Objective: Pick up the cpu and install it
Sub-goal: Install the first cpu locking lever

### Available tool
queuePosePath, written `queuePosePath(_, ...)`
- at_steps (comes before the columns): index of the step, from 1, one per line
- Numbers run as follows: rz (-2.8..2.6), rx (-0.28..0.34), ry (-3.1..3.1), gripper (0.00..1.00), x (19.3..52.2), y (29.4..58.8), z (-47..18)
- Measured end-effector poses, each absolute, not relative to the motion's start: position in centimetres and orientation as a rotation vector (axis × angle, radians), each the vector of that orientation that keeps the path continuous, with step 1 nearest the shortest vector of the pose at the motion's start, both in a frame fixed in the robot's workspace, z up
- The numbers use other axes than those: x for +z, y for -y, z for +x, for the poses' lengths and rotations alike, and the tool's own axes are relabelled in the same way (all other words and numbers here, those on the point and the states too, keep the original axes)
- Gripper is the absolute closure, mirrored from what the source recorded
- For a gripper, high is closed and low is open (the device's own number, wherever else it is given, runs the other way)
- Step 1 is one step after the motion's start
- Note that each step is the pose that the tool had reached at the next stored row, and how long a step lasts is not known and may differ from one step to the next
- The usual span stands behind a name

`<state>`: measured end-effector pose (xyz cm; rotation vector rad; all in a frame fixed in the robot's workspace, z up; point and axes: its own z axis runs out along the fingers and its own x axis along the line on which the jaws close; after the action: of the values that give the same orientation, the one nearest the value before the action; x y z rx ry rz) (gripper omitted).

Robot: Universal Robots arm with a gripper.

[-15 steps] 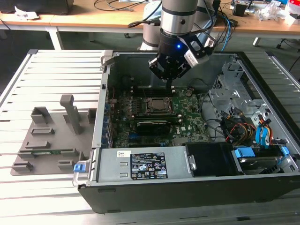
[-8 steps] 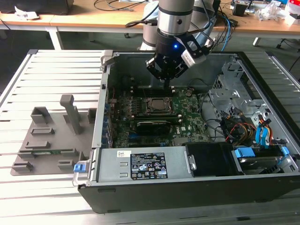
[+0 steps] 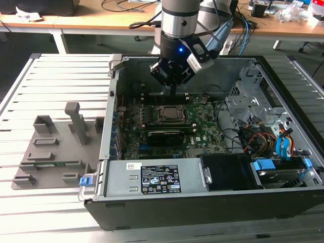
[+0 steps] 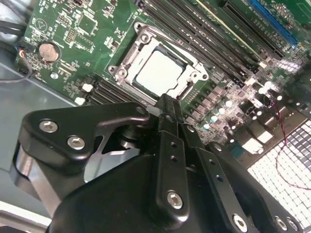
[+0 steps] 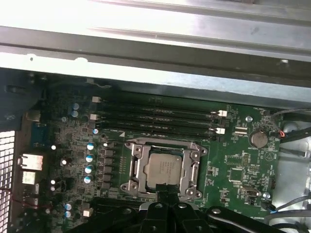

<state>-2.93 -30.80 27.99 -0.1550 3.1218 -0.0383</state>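
Observation:
The cpu [image 3: 168, 112] lies flat in the socket frame [image 3: 158, 118] on the green motherboard inside the open computer case. Its silvery top is plain in the second wrist view [image 4: 158, 74] and the first wrist view [image 5: 165, 169], with the metal frame [image 5: 134, 166] around it. My gripper [image 3: 173, 89] hangs a short way above the board, just beyond the socket's far edge. Its black fingers meet at one tip beside the frame's edge in both wrist views [image 4: 165, 103] [image 5: 163, 192]. The gripper is shut with nothing between the fingers.
Memory slots [image 5: 155, 116] run alongside the socket. The case wall [image 3: 112, 96] stands at the exterior view's left, a drive cage with cables [image 3: 263, 126] at its right, the power supply [image 3: 152, 177] at the front. A grey fixture tray [image 3: 50, 152] lies outside the case.

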Motion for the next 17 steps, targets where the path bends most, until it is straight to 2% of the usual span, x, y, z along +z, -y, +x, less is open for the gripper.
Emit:
queuePosePath(13,-0.155,-0.039,-3.122,0.89,28.0,30.5,-5.6)
queuePosePath(17,-0.155,-0.039,-3.122,0.89,27.6,29.8,-8.5)
